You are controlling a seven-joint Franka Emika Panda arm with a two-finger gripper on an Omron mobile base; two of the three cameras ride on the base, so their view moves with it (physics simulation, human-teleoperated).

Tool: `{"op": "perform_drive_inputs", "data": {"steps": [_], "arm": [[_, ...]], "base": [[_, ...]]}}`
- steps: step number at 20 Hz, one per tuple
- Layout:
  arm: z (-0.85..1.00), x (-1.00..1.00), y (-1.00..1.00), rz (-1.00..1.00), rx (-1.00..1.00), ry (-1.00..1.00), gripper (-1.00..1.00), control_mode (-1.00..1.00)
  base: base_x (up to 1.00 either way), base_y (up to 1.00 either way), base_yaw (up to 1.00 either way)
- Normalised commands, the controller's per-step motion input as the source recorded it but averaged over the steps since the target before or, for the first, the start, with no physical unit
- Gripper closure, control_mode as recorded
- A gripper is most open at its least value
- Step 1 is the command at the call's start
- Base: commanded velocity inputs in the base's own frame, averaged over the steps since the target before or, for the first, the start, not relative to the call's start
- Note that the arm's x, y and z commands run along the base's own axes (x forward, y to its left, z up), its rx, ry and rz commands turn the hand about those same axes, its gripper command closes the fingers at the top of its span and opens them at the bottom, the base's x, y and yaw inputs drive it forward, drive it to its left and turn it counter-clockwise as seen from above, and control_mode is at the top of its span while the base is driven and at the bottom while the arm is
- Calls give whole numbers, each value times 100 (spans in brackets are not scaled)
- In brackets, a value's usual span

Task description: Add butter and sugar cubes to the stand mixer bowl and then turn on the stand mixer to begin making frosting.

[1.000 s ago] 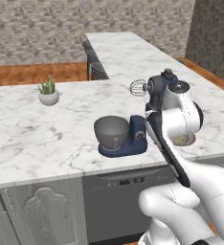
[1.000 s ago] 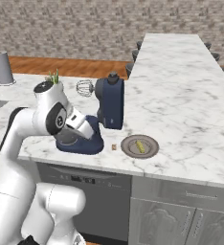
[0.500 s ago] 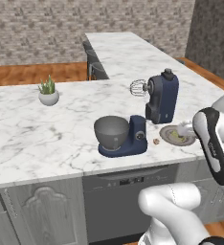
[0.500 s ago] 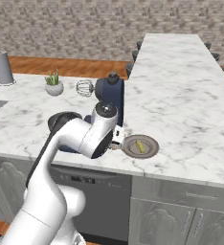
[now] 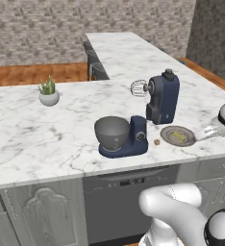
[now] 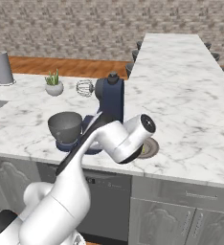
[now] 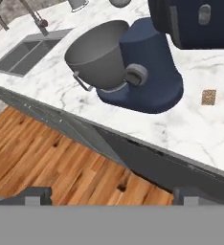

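Navy stand mixer stands mid-surface, grey stand mixer bowl at its 8 o'clock. Right base view: arm overhangs the plate; a swing risks striking it. Hand view: jaws' state indeterminate.

Arm bent up from base, elbow high, wrist folded forward and down. Gripper angled down; fingertips set wide apart at either side, nothing between them, nothing touching either pad.
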Motion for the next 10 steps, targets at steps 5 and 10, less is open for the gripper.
{"op": "perform_drive_inputs", "data": {"steps": [5,10], "arm": [[-18,4,0,32,15,-23,-100,-100],[-9,0,15,4,12,-30,-100,-100]], "base": [[0,0,0],[0,0,0]]}}
